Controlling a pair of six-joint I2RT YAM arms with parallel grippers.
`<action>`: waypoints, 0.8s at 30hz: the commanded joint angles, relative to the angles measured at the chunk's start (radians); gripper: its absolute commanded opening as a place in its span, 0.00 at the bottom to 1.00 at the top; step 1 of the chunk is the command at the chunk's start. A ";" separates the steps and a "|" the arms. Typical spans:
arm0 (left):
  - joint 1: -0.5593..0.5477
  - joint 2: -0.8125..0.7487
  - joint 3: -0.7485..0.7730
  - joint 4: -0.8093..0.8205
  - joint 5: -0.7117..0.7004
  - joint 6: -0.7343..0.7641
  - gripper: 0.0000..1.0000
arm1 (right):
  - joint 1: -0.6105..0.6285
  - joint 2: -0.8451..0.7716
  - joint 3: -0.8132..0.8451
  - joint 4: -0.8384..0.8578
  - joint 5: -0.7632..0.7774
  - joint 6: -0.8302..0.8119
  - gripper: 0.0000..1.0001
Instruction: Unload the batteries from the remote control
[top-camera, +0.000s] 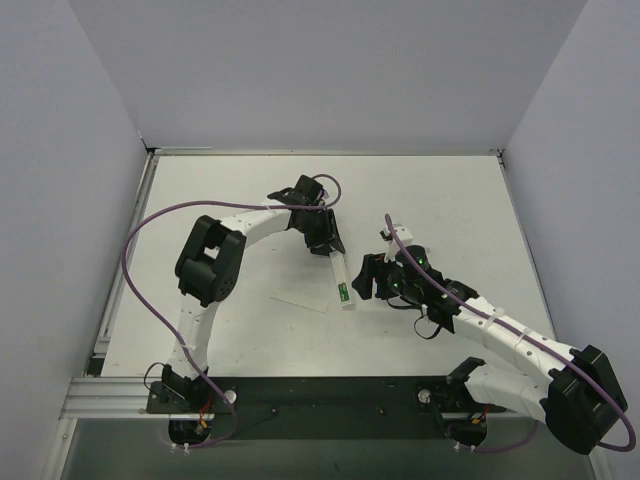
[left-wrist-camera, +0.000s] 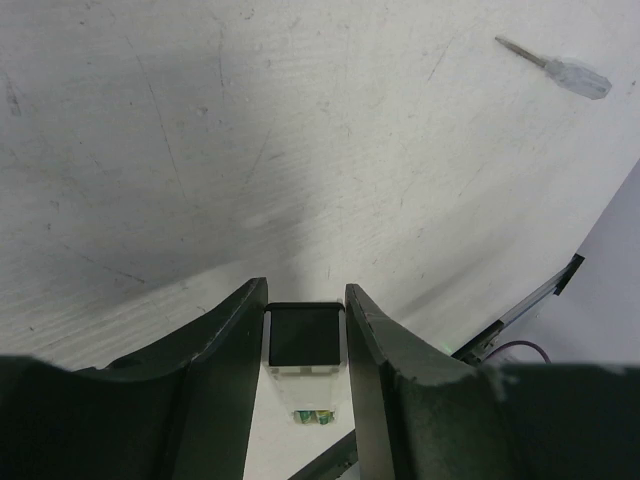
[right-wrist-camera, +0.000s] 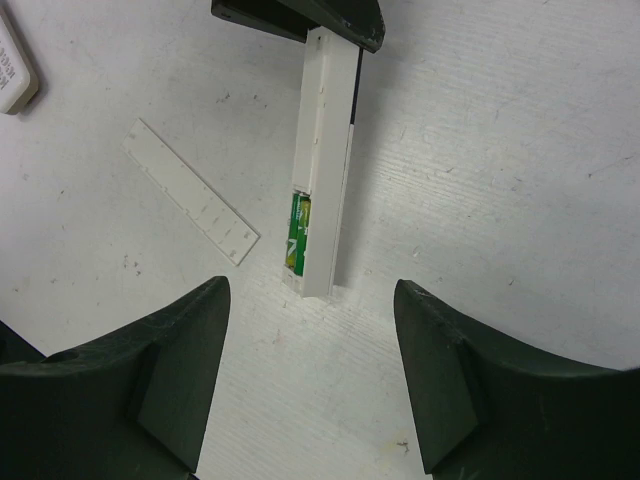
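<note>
I clamp the remote control (right-wrist-camera: 325, 150) in the left pincer (left-wrist-camera: 305, 300); the spread right pincer (right-wrist-camera: 310, 310) must extract, seemingly, one battery (right-wrist-camera: 296, 235).

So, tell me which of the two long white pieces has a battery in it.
The thicker bar, the remote, held by the left gripper: a green battery shows in its open slot. The flat strip beside it is bare.

The white table (top-camera: 250, 190) carries 1 white strip (top-camera: 300, 300) and 1 screwdriver (left-wrist-camera: 560, 68).

Left hand (top-camera: 330, 246) covers one end of the remote control (right-wrist-camera: 326, 140); white strip (right-wrist-camera: 190, 192) flanks its free end.
</note>
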 joint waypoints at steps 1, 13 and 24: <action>-0.004 0.026 0.060 -0.020 -0.017 0.011 0.47 | -0.011 -0.024 -0.006 0.002 0.021 0.004 0.61; -0.024 0.075 0.173 -0.135 -0.128 0.039 0.63 | -0.018 -0.030 -0.010 -0.006 0.021 0.001 0.61; 0.023 -0.113 0.279 -0.473 -0.584 0.137 0.72 | -0.020 -0.076 -0.038 -0.003 0.018 -0.004 0.61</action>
